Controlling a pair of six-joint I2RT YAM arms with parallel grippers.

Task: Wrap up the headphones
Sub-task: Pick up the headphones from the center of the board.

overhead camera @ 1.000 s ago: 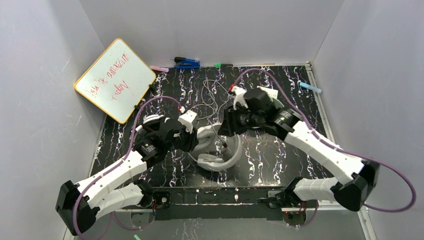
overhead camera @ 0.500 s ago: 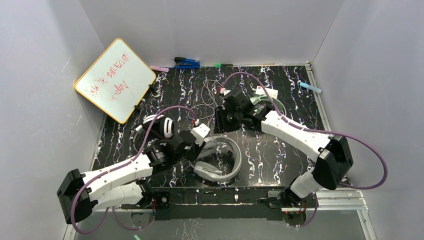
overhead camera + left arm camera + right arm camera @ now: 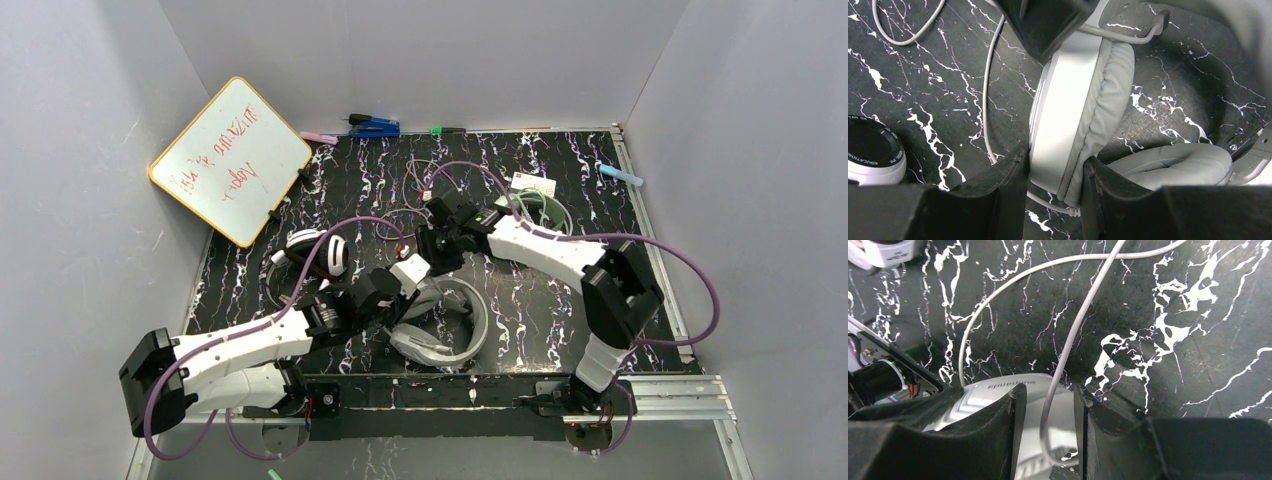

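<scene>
The left tool point(image 3: 1055, 167) is clamped across one cushion point(image 3: 1098, 105) of the grey headset point(image 3: 420, 345), which lies on the counter point(image 3: 530, 320) near the front centre; that grip pins it. Further right, the right tool point(image 3: 1049, 392) straddles the grey cable point(image 3: 1074, 332), jaws open on either side of it. To my eye it should close squarely on the cable, then lead it snugly round the headband point(image 3: 481, 320) without tugging the set loose.

Black white-veined table point(image 3: 540, 320) under grey headset point(image 3: 425, 345), black-and-white headset point(image 3: 330, 255) and mint-green headset point(image 3: 560, 215).
</scene>
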